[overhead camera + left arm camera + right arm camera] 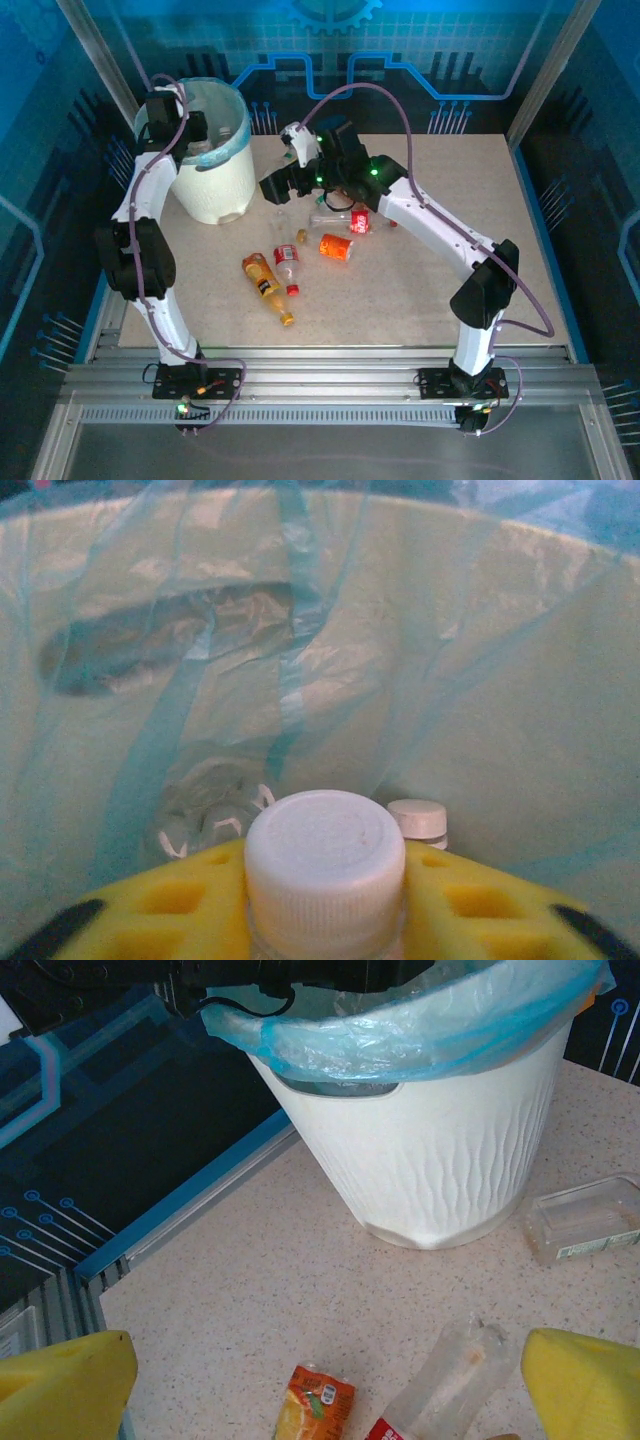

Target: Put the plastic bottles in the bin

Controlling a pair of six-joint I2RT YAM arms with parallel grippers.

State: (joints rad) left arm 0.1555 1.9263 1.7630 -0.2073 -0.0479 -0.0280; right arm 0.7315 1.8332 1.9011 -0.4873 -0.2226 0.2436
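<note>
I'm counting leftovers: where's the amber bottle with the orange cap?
In the top view, the amber bottle lies on the table left of centre, just left of the red-labelled bottle.

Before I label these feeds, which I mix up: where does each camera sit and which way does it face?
Top external: above, behind the bases, looking down on the table, bin, left arm and right arm.
Left wrist: inside the bin, facing its liner; left gripper holds a white-capped bottle.
Right wrist: low over the table, facing the bin's outer wall; right gripper open.
Shared: all three show the bin.
</note>
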